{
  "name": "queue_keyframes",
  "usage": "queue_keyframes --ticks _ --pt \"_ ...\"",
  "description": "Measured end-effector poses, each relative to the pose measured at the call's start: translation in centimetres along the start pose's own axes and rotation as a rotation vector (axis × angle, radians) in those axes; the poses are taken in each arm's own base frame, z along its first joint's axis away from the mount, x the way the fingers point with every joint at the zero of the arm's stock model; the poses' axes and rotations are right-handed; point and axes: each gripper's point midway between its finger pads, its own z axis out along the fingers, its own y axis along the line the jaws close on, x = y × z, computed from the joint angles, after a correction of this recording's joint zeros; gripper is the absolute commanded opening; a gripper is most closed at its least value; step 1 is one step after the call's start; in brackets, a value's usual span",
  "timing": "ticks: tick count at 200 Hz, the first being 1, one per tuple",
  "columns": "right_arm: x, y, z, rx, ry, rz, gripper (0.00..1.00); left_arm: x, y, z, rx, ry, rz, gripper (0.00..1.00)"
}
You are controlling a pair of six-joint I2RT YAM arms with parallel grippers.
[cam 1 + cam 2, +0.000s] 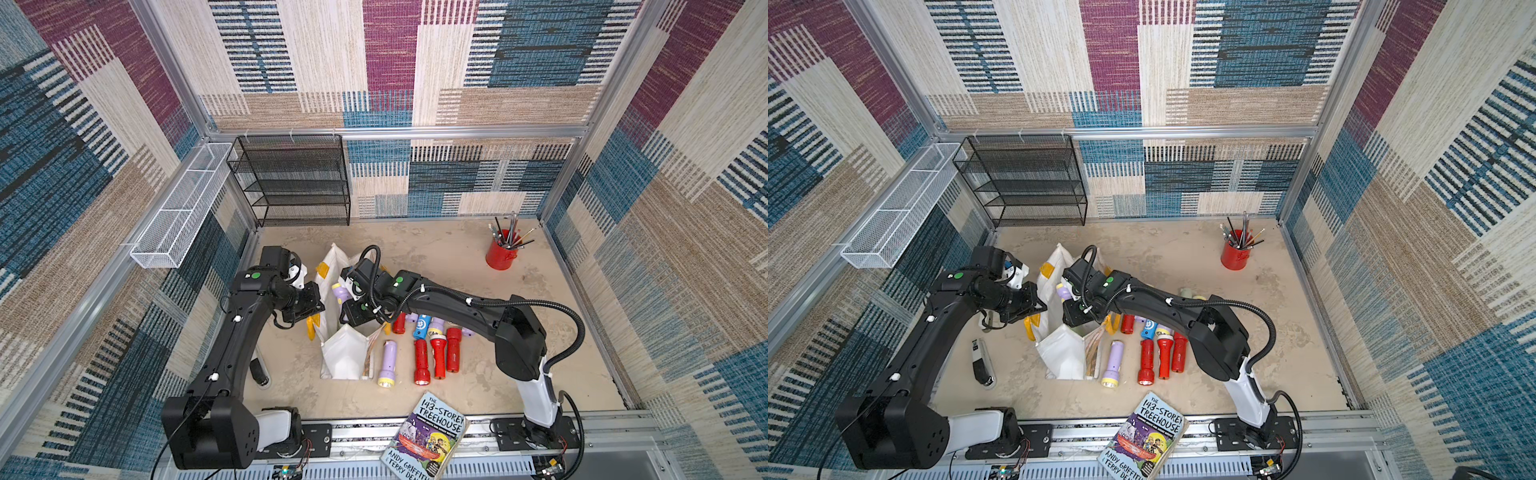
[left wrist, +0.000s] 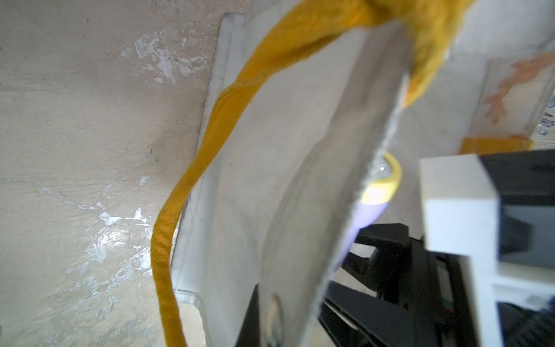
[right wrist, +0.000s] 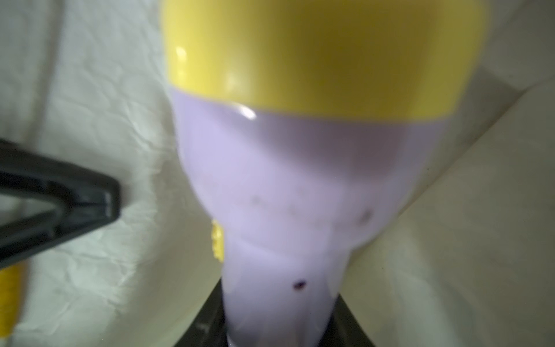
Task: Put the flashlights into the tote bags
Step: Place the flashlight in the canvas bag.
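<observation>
The tote bag (image 1: pixel 345 357) stands open just toward 9 o'clock of the centre of the table (image 1: pixel 457 257). The left gripper (image 1: pixel 316 309), at the bag's 9 o'clock side, is closed tight on the rim by the yellow handle (image 2: pixel 186 186) and holds that wall up. The right gripper (image 3: pixel 279 324) is clamped on the narrow tail of a lilac flashlight (image 3: pixel 300 180). The flashlight is held yellow head up at the bag's mouth, with white fabric on either side; how deep it sits cannot be told. The other flashlights (image 1: pixel 421 361), red, lilac and blue, lie on the table at the bag's 3 to 4 o'clock, partly under the right arm. Risks noted:
- The wide head may catch the soft rim and fold it inward, since the opening is narrow.
- A tail-end grip leaves the heavier head free to swing.
- Should the left hold slip off the fabric, the wall would likely slump and close the mouth.
- A release made too high could tip the light bag.
- The right arm, on drawing back, may scatter the row beneath.
</observation>
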Motion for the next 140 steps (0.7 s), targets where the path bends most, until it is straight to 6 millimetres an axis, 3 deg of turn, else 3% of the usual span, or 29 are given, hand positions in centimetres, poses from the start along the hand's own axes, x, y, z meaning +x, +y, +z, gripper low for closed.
queue_keyframes --ticks 97,140 --pt "3.1 -2.8 4.3 0.048 0.106 0.087 0.30 0.1 0.0 0.1 0.004 0.003 -0.010 0.00" --pt "4.3 -3.8 6.0 0.061 0.153 0.113 0.37 0.1 -0.1 0.2 0.011 0.003 -0.010 0.00"
